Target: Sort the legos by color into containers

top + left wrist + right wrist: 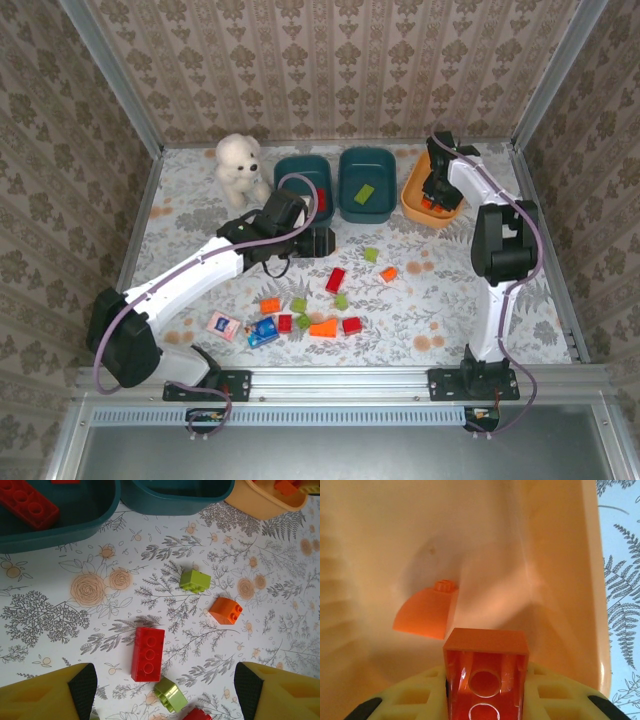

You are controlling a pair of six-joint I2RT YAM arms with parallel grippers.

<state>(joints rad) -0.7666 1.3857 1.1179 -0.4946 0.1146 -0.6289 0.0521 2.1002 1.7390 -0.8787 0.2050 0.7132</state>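
My left gripper (316, 241) (165, 690) hangs open above the patterned table, a long red lego (148, 653) (335, 279) and a light green lego (170, 694) lying between its fingers. Farther off lie a green lego (195, 580) and an orange lego (226, 610). My right gripper (437, 190) (485, 690) is inside the orange container (412, 196) (560, 555), shut on an orange lego (486, 670); a curved orange lego (427, 612) rests on its floor. The left teal container (285, 170) holds a red lego (27, 502); the middle teal container (350, 160) holds a green one (364, 194).
A white teddy bear (239, 168) sits left of the tubs. Near the front lie a pink-and-white card (222, 326), a blue toy piece (264, 332) and several loose bricks (323, 328). Papered walls in a metal frame close in the table.
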